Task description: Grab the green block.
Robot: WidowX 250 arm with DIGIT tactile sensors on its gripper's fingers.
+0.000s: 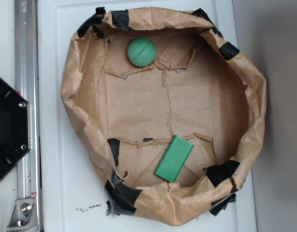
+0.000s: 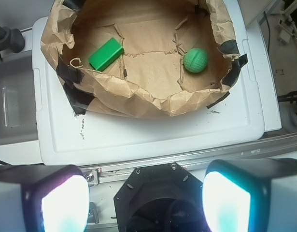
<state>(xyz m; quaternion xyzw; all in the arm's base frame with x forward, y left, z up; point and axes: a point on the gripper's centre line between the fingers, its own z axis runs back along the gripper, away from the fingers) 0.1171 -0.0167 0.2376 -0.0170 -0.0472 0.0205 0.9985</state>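
Note:
The green block (image 1: pixel 174 158) is a flat green slab lying slanted on the brown paper floor, near the front wall of the paper-lined basin (image 1: pixel 76 92). In the wrist view the green block (image 2: pixel 106 54) rests at the far left of the basin. My gripper (image 2: pixel 145 200) hangs well outside the basin, above the black robot base, with its two glowing fingertips (image 2: pixel 63 203) wide apart and nothing between them. The gripper does not show in the exterior view.
A round green ball (image 1: pixel 141 51) sits at the back of the basin, and shows as the ball (image 2: pixel 195 60) on the right in the wrist view. The crumpled paper wall with black tape (image 1: pixel 121 195) rings the floor. A white lid (image 2: pixel 153 130), metal rail (image 1: pixel 23 58) and black base plate (image 1: pixel 8 128) lie outside.

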